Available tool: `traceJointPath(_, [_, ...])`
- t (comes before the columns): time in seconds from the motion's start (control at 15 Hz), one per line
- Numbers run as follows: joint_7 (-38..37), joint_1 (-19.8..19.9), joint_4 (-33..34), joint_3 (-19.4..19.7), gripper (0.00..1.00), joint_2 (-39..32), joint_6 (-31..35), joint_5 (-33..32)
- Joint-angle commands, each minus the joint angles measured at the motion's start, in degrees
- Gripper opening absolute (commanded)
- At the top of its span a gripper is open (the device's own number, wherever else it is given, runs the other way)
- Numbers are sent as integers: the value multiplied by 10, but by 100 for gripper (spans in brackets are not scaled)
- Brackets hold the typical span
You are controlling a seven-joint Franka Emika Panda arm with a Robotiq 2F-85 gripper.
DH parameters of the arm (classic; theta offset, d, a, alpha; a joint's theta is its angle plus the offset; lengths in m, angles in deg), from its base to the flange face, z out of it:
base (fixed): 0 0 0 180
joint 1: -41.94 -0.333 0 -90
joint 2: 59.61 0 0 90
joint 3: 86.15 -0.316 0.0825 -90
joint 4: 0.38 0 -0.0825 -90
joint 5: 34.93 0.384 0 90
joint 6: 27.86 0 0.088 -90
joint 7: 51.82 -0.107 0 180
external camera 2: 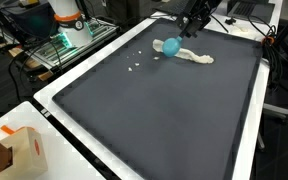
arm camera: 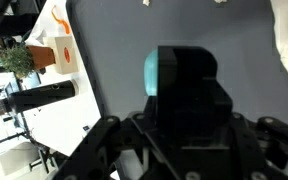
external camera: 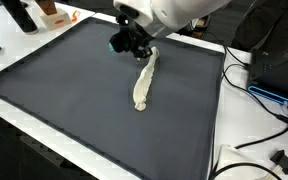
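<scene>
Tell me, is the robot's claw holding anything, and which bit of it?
Yes, but cannot tell which bit. The gripper sits at one end of the cream strip, holding a blue ball, but its fingertips are hidden.

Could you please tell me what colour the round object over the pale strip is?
The small round object is turquoise blue, clearest in an exterior view.

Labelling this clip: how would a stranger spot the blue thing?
Find the dark grey mat. Near its far edge, by the gripper, a small round blue thing is held over a long white strip. Nothing on the mat is blue.
</scene>
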Motion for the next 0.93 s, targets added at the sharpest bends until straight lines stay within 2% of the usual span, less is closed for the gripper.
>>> traceJointPath(0.0, [25, -12, 34, 8, 25, -21, -3, -26])
traceJointPath(0.87, [85, -11, 69, 5, 25, -22, 67, -18])
